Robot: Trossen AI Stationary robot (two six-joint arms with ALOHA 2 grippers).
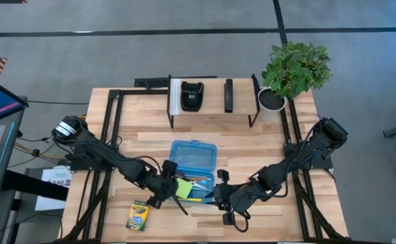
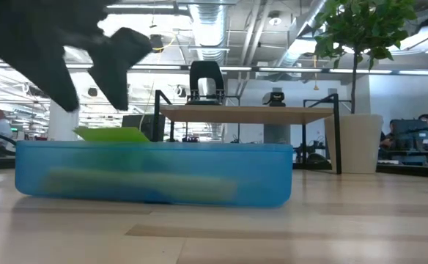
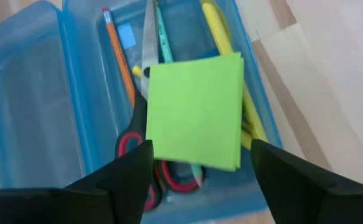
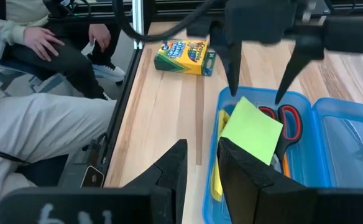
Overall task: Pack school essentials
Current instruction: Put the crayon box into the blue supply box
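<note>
The left gripper (image 1: 171,188) hovered fingers-spread, holding nothing, above the blue case (image 1: 192,153), where the green sticky-note pad (image 3: 194,110) lay loose on the scissors (image 3: 133,143); the right gripper (image 1: 220,196), nearly closed and empty, waited beside the case.

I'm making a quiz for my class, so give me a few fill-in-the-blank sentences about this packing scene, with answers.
1. The green sticky-note pad lies on top of the items in the open ____ case.
2. The crayon box sits on the ____, outside the case.
3. The left hand hovers over the pad with its fingers ____.
4. The scissors in the case have ____ handles.

Answers: blue; table; open; red
</note>
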